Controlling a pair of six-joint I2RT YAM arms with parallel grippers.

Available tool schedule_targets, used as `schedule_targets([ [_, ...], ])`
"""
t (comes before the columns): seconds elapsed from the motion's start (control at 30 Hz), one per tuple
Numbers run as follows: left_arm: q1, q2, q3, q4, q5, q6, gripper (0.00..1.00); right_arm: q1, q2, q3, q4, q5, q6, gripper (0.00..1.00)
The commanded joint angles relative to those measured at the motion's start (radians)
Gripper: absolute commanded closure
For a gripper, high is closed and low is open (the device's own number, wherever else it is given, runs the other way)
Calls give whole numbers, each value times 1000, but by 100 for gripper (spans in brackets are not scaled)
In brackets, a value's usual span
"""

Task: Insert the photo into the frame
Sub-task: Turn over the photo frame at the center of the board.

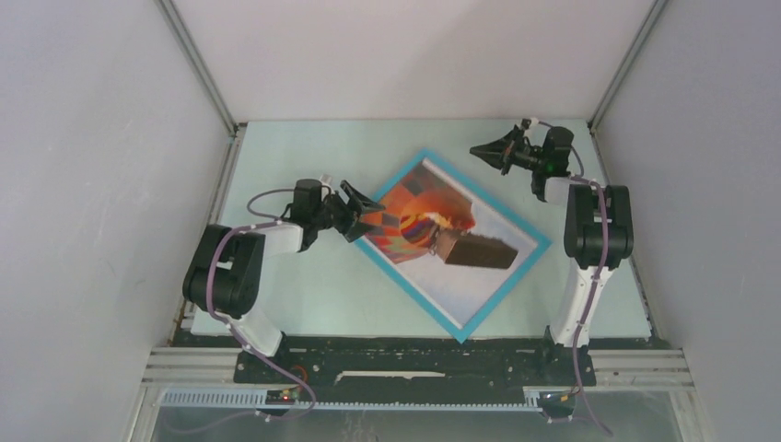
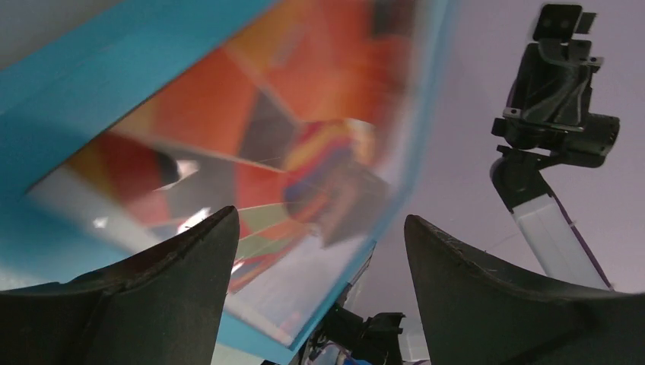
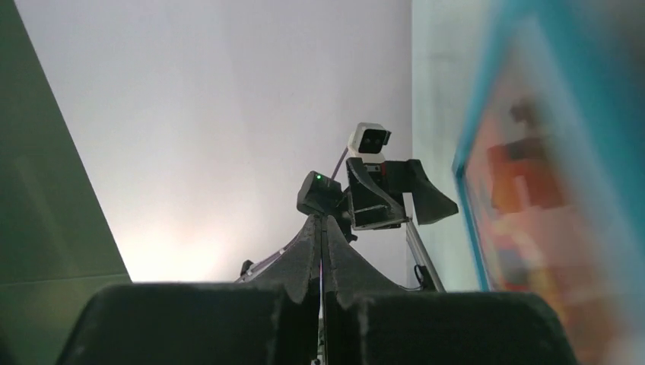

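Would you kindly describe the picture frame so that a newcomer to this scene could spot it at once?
Look first at the pale green table that fills the middle of the overhead view. Turned diagonally on it is the frame, a large rectangle around the photo of an orange-red balloon. Its bright turquoise border sets it apart from everything else there.

A robotics lab test cell: plain pale panel walls [image 1: 92, 184] on aluminium corner posts [image 1: 198, 64] box in a pale green table [image 1: 304, 147]; a left arm [image 1: 226, 272] and a right arm [image 1: 599, 226] stand on a black base plate [image 1: 396, 354] with aluminium rails [image 1: 645, 366] and a slotted cable duct [image 1: 221, 399] along the near edge
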Motion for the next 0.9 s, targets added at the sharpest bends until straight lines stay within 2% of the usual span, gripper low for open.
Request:
schedule_targets([
  [0.0, -10, 4, -70, 80, -21, -31, 15, -3, 62, 3, 158, -43, 50, 100],
  [0.2, -10, -35, -121, 114, -12, 28, 15, -2, 168, 58, 153, -59, 11, 100],
  [0.27, -10, -79, -119, 100, -5, 70, 15, 6, 157, 62, 40, -67, -83, 100],
  [0.3, -10, -116, -112, 51, -16, 113, 14, 11, 135, 66, -76, -61, -189, 96],
  [0.33, -10, -152, -100, -18, -45, 163, 14, 18, 102, 81, -255, -47, -339, 93],
  [0.37, -10, -192, -89, -101, -82, 220, 13, 28, 70, 126, -486, -3, -536, 85],
  [0.43, -10, -266, -74, -258, -167, 314, 12, 51, 20, 274, -1078, 186, -922, 73],
  [0.47, -8, -299, -71, -308, -201, 349, 11, 91, 2, 316, -1276, 325, -1041, 68],
  [0.5, -9, -327, -62, -363, -236, 385, 11, 115, -28, 323, -1354, 401, -1100, 64],
  [0.57, -8, -373, -39, -443, -312, 445, 10, 147, -107, 276, -1413, 518, -1147, 56],
  [0.7, -4, -353, 62, -533, -352, 512, 9, 231, -312, 116, -1446, 766, -1185, 32],
  [0.87, 13, -200, 234, -613, -388, 541, 8, 250, -555, -116, -1456, 920, -1122, 26],
])
